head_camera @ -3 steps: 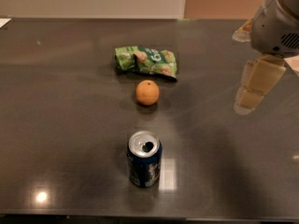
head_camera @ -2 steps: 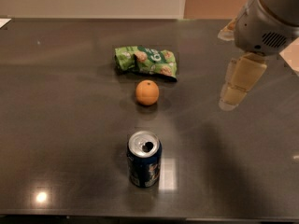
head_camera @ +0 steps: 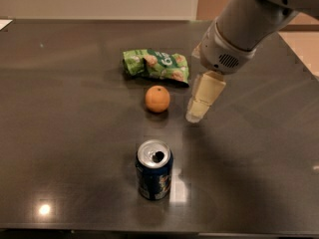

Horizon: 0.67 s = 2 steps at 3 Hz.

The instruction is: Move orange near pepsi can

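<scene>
A dark, glossy table (head_camera: 60, 133) fills the frame, and the robot's single pale arm (head_camera: 249, 19) reaches in from the upper right corner, slanting down toward the centre. At its end the gripper (head_camera: 197, 114) hangs well over the tabletop, just right of centre, tilted so its tip points down and to the left; from where I stand I cannot tell whether it is open or closed, and it carries nothing I can see. A crumpled green snack bag (head_camera: 157, 63) lies above centre. The pepsi can (head_camera: 154, 171) stands upright toward the bottom of the frame, its silver top showing. Between bag and can sits the orange (head_camera: 157, 99), close to the bag and well apart from the can. The orange lies immediately left of the gripper's tip, near but not touching. Being round, it offers no preferred axis. A short reach to the left and down looks like all that is needed to meet it.
</scene>
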Motion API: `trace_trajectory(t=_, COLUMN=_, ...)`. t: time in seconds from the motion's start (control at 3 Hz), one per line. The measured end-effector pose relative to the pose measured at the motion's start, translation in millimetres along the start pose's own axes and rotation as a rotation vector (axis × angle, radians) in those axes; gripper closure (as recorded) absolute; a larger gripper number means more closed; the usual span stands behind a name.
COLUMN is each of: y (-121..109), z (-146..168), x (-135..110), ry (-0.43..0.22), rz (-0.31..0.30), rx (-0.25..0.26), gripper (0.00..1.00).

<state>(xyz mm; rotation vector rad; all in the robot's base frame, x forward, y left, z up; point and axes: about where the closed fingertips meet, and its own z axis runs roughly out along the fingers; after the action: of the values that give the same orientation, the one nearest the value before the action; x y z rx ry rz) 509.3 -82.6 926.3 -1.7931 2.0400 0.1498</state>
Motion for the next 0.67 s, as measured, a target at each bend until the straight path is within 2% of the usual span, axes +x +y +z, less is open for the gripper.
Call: trace_trajectory(t=0.67, y=-4.9, z=64.8, x=-36.8, ry=-0.059, rz=0.000, rx=-0.093, gripper=0.00)
